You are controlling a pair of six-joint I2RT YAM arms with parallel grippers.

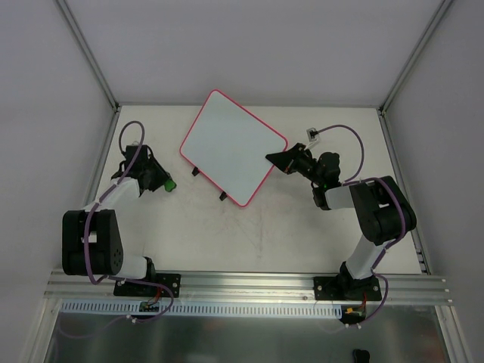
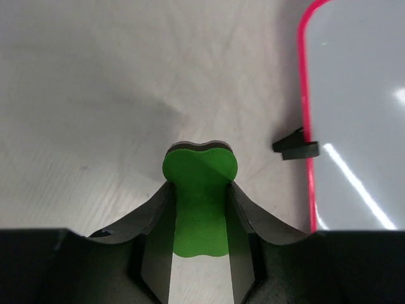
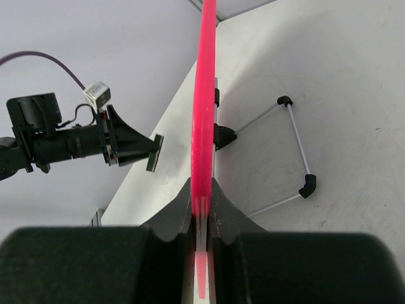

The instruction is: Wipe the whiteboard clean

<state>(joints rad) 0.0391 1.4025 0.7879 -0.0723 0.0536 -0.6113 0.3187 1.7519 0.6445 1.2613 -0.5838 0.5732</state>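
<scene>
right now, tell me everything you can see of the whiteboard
The whiteboard is a flat white rectangle with rounded corners and a thin pink-red frame, glossy and blank as far as shows. Two black clips sit on its near-left edge; a wire stand shows beneath it. It sits diagonally on the table, the right tool shut on its right edge. The left tool, holding the eraser, is clear of it.

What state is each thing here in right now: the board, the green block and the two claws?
whiteboard: no writing visible, one edge clamped by the right gripper
green eraser: held in the left gripper, beside the board, not touching it
left gripper: shut on the green eraser
right gripper: shut on the whiteboard's pink frame
wire stand: swung out from the board
</scene>
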